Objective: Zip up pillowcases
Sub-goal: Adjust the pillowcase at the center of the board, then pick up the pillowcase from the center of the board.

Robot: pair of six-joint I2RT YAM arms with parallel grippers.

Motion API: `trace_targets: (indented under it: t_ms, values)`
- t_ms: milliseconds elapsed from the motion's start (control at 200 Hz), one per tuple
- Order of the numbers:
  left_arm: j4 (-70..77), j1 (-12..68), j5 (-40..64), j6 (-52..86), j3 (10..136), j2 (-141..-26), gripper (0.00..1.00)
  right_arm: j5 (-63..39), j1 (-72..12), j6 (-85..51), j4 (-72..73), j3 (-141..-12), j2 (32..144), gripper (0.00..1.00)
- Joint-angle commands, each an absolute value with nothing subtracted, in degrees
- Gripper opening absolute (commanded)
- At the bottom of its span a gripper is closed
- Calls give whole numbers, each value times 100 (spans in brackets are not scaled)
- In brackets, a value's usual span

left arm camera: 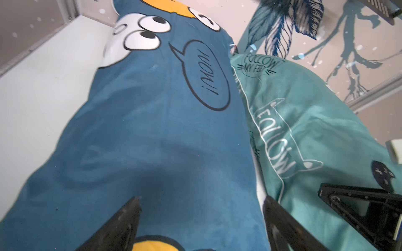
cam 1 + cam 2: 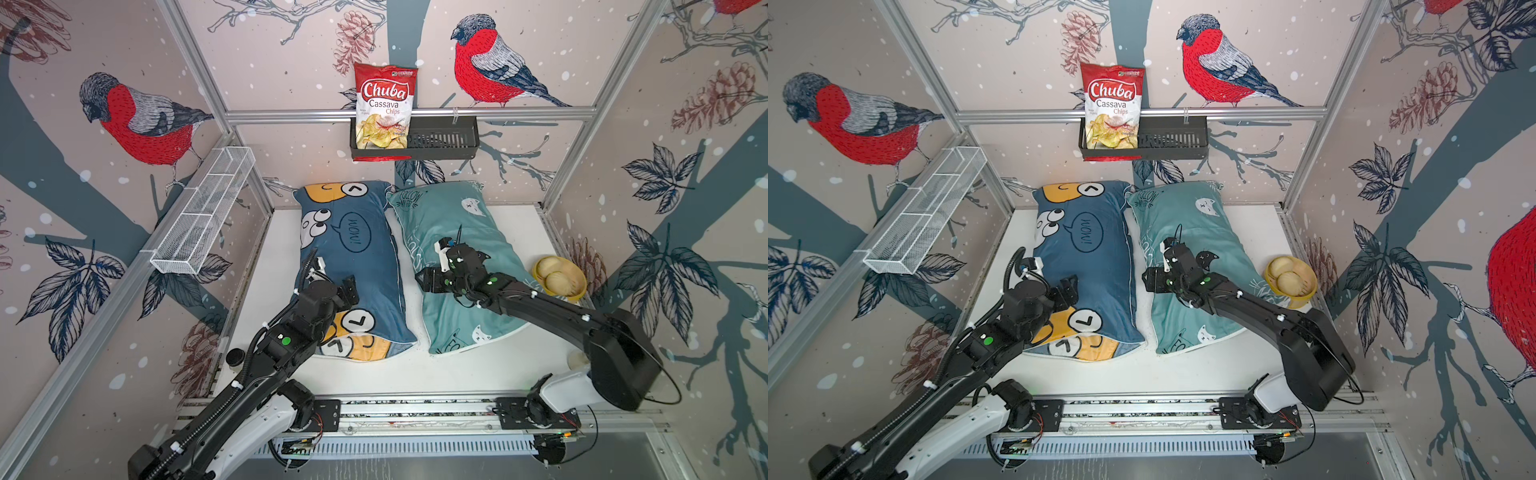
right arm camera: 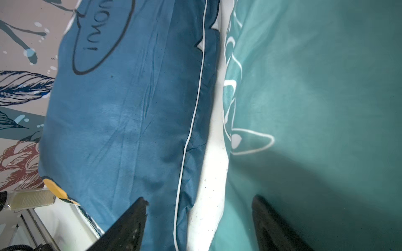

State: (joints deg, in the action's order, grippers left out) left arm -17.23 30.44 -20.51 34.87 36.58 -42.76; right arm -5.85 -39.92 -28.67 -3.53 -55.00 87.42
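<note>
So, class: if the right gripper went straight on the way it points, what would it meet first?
Probably the white strip between the blue pillow and the teal pillow: the right gripper, jaws open, straddles it. Depth is unclear.

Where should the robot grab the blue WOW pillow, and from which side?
Probably the thin white-piped edge of the blue pillow, coming down from the side facing the teal pillow. The middle is puffy and too wide to pinch; that edge is a flat flap, and the right gripper hangs open over it.
</note>
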Motion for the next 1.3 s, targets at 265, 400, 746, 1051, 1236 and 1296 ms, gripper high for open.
trace_targets:
  t_ms: [265, 400, 746, 1051, 1236, 1296]
  values:
    - [-1300, 2470, -1424, 3095, 3090, -4623, 88, -1036, -2921, -2706, 158, -5457, 9118, 69]
    - [-1048, 2462, -1151, 3192, 3035, -4847, 88, -1078, -2960, -2521, -115, -5545, 8702, 71]
    - [248, 2461, -54, 3618, 2499, -5275, 86, -1581, -3847, -2433, -834, -5042, 7245, 89]
    - [1349, 2864, 254, 4180, 2485, -5908, 81, -1729, -4859, -3075, -75, -4453, 7154, 67]
    - [1898, 3257, 405, 4446, 2683, -6425, 80, -1836, -4939, -3258, 490, -4499, 8027, 57]
    - [2037, 3360, 435, 4504, 2707, -6540, 80, -1844, -4926, -3270, 652, -4564, 8267, 55]
